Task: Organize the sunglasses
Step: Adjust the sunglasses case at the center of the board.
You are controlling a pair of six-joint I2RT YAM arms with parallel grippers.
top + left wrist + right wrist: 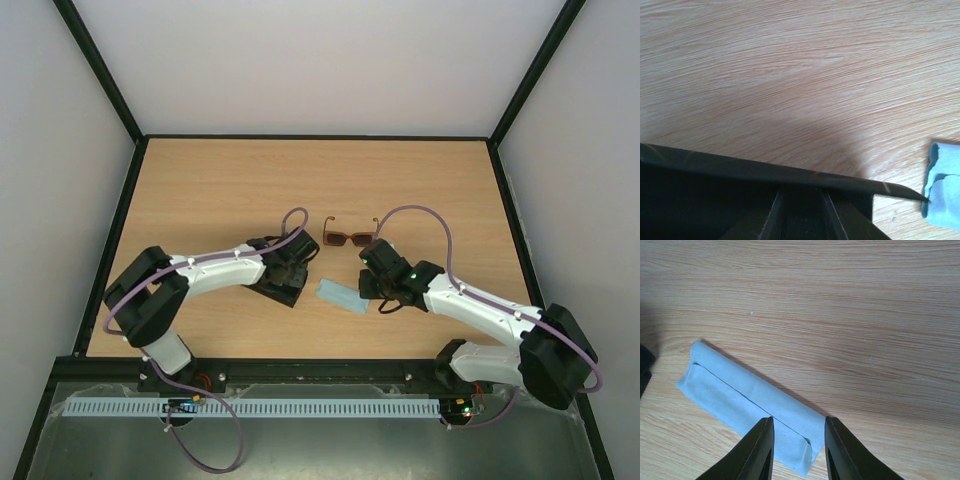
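The sunglasses [349, 237], amber frame with dark lenses, lie unfolded on the table beyond both grippers. The black case [281, 289] lies left of centre. My left gripper [291, 266] is on top of it. In the left wrist view the case's dark edge [740, 167] crosses in front of my fingers [801, 194], which stand apart with their tips hidden. The folded pale blue cloth [340, 296] lies between the arms. My right gripper [373, 284] is open, and in the right wrist view its fingers [799, 424] straddle the cloth's near end [740, 392] just above it.
The wooden table [220, 190] has a black raised rim [120, 230] and white walls around it. The cloth's other end shows at the right edge of the left wrist view [942, 185]. A purple cable [425, 212] loops over each arm.
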